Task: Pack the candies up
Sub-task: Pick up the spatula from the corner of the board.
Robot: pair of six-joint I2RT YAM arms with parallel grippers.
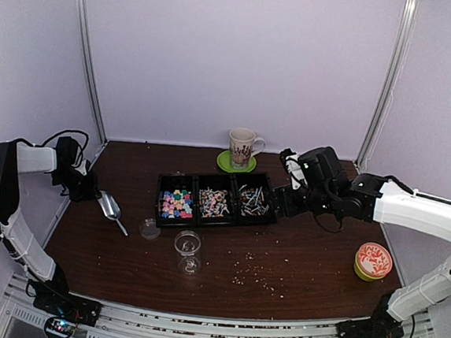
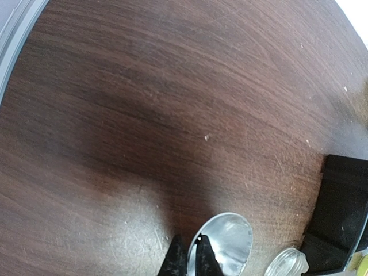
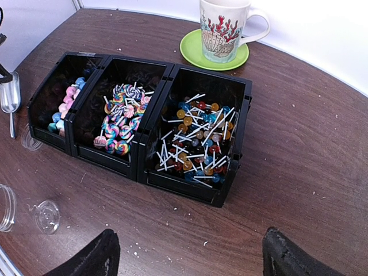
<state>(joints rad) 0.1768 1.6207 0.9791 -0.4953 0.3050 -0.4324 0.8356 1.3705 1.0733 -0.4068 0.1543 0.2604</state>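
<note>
The candies fill a black three-compartment bin (image 1: 215, 200): pastel pieces (image 3: 66, 103) on the left, swirl lollipops (image 3: 121, 121) in the middle, white-stick lollipops (image 3: 198, 135) on the right. At the table's left, my left gripper (image 1: 91, 189) is shut on the back end of a metal scoop (image 1: 110, 206). In the left wrist view its fingers pinch together (image 2: 188, 244) against the scoop's shiny bowl (image 2: 233, 238), just above the wood. My right gripper (image 1: 280, 199) hovers by the bin's right end, its fingers (image 3: 92, 256) spread wide with nothing between them.
A clear jar (image 1: 188, 249) stands in front of the bin, its lid (image 1: 150, 228) lying beside it. Behind the bin a mug (image 1: 243, 147) sits on a green saucer (image 3: 195, 54). An orange-patterned tin (image 1: 373, 261) is at the right. Pale crumbs (image 1: 252, 274) dot the wood.
</note>
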